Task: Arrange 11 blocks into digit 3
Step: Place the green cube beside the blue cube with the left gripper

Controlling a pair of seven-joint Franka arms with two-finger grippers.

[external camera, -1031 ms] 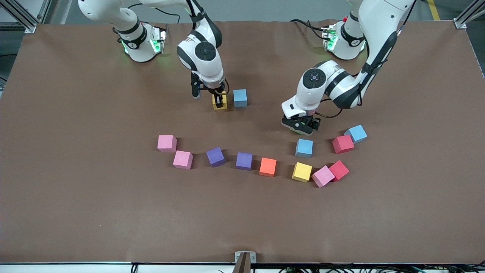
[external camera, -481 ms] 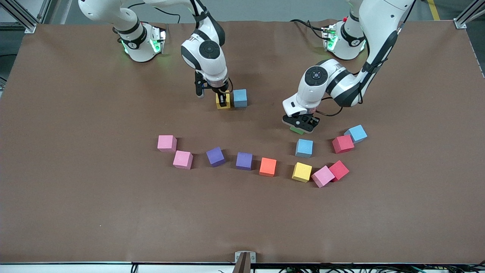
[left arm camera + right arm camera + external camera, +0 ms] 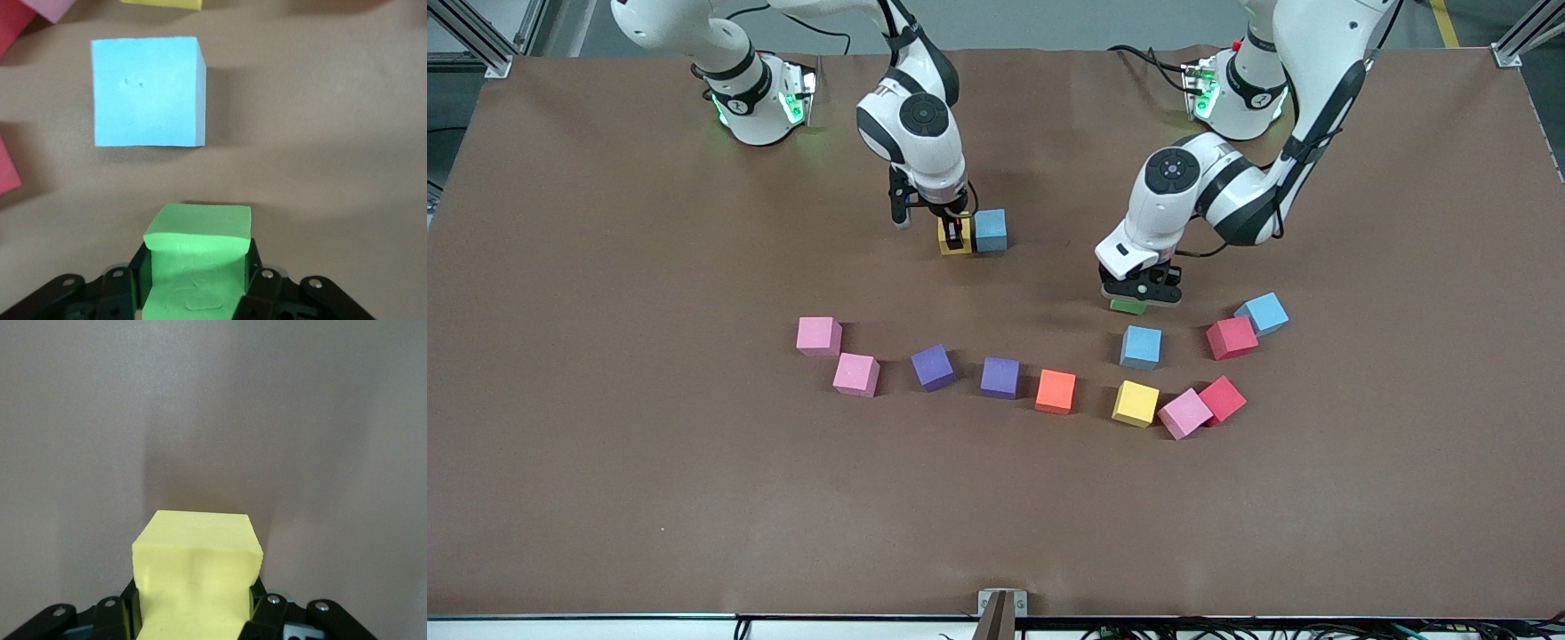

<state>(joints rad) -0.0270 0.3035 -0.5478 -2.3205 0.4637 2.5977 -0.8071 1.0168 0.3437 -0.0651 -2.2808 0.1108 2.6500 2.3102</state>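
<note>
My right fingers point(image 3: 958, 233) pinch the yellow block point(image 3: 953, 242) on the table, touching the blue block point(image 3: 991, 230) — I'd square it flush before letting go. My left fingers point(image 3: 1138, 298) pinch the green block point(image 3: 198, 230) — lift straight up, I'd say.

Right gripper point(image 3: 193, 613) clamped on yellow block point(image 3: 197, 570), black fingers point(image 3: 263, 613) pressed against both side faces. Block protrudes forward of fingertips. Bare brown table surface point(image 3: 213, 407) ahead of pincer, block's shadow cast on it.
</note>
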